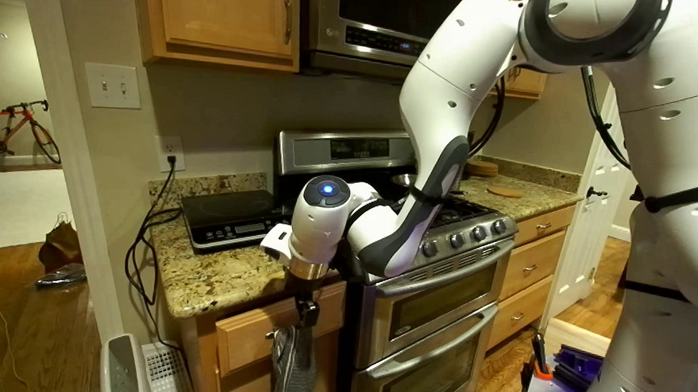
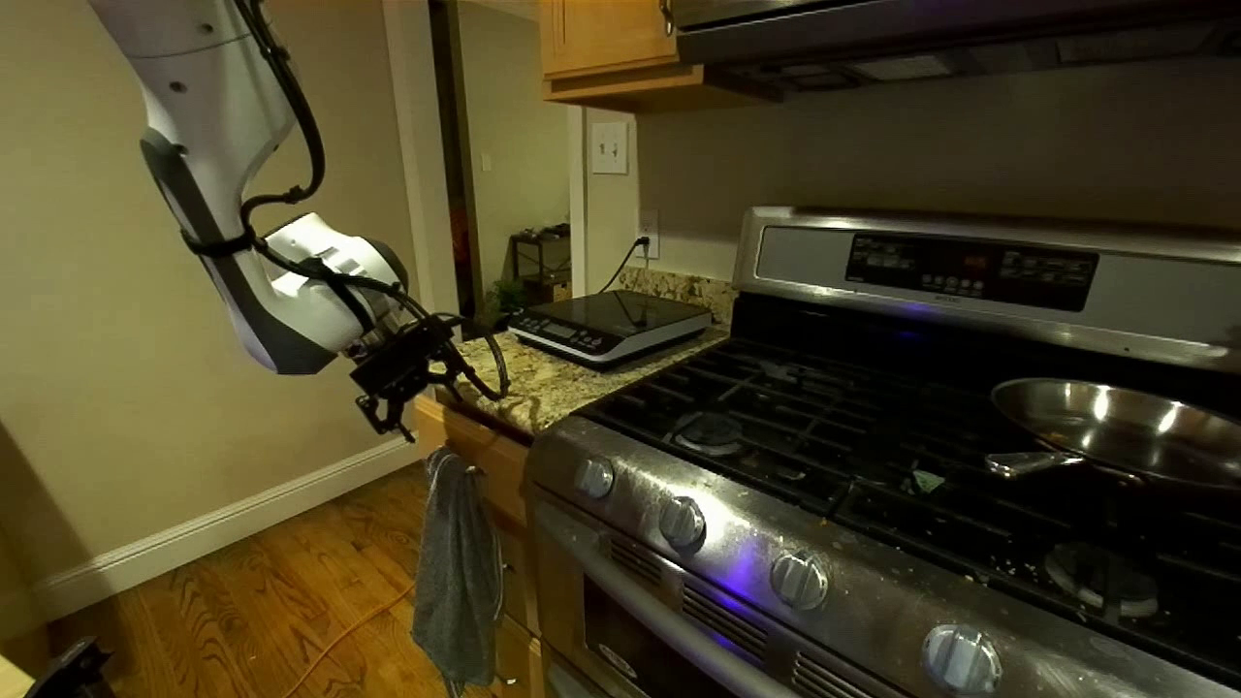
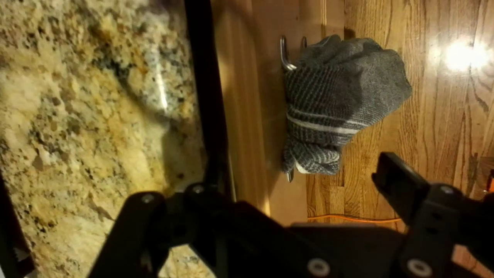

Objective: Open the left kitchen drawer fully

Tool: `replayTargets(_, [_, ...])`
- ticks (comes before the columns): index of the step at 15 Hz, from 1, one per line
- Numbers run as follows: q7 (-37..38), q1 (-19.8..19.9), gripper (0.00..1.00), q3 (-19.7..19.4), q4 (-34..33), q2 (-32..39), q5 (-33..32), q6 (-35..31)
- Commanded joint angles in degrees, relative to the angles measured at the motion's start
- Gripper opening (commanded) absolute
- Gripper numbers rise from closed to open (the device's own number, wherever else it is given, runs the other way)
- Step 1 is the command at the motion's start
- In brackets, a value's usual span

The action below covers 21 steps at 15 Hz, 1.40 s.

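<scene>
The left kitchen drawer (image 1: 244, 343) is honey-oak with a flat front, under the counter left of the oven. It shows in both exterior views (image 2: 500, 473) and the wrist view (image 3: 245, 116). A dark strip lies between its top edge and the counter; I cannot tell how far it stands out. A grey striped towel (image 3: 332, 100) hangs over its metal handle (image 3: 284, 54) and hides most of it; the towel also shows in both exterior views (image 1: 293, 366) (image 2: 456, 572). My gripper (image 3: 308, 173) is open and empty, above the drawer front and towel, apart from them (image 2: 388, 417).
The granite counter (image 1: 225, 285) edge lies close beside my gripper. A portable cooktop (image 2: 611, 325) stands on it. The steel oven (image 1: 432, 320) adjoins the drawer. A pan (image 2: 1134, 427) sits on the stove. A lower drawer is below. An orange cord (image 3: 353, 219) lies on the floor.
</scene>
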<state>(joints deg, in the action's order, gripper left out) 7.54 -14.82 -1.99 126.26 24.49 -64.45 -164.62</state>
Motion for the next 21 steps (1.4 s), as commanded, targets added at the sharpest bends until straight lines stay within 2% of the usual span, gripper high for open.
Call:
replayTargets(1, [2.3, -0.7, 1.00, -1.2, -1.8, 2.3, -0.9, 0.8])
replayTargets(21, [2.2, -0.9, 1.00, -1.4, -6.3, 7.4, -1.4, -0.9])
